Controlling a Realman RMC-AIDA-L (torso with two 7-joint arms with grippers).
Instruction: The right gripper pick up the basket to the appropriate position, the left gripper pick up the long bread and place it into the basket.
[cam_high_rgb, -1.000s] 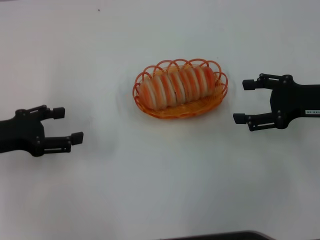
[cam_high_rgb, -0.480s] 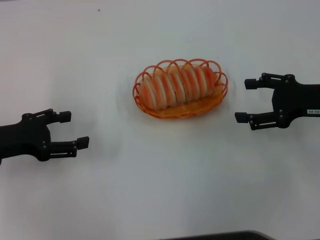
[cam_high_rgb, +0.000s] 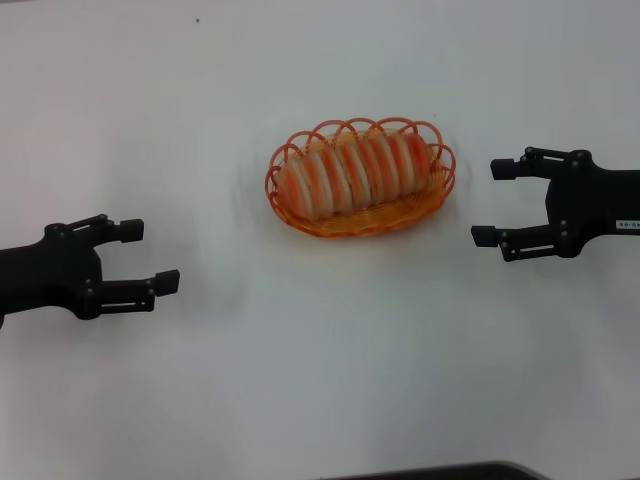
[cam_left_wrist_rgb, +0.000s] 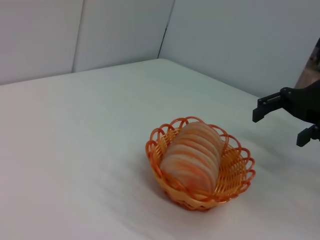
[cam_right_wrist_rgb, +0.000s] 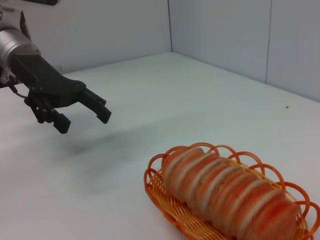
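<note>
Orange woven plastic with a looped, scalloped rim on the basket (cam_high_rgb: 437, 190), against cream-tan ridges crossed by orange-red stripes on the long bread (cam_high_rgb: 352, 172) lying inside it. Plain white across the table (cam_high_rgb: 320, 380) and pale grey-white on the wall panels (cam_left_wrist_rgb: 235, 35) behind. Matte black all over the left gripper (cam_high_rgb: 150, 257) and the right gripper (cam_high_rgb: 492, 203), with a small white label on the right arm and a silver-grey wrist on the left arm.

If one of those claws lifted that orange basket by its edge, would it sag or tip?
The basket looks like thin woven plastic, so probably light and a bit springy. With the bread filling it lengthwise, lifting one end would likely tilt it, and the loaf might slide.
</note>
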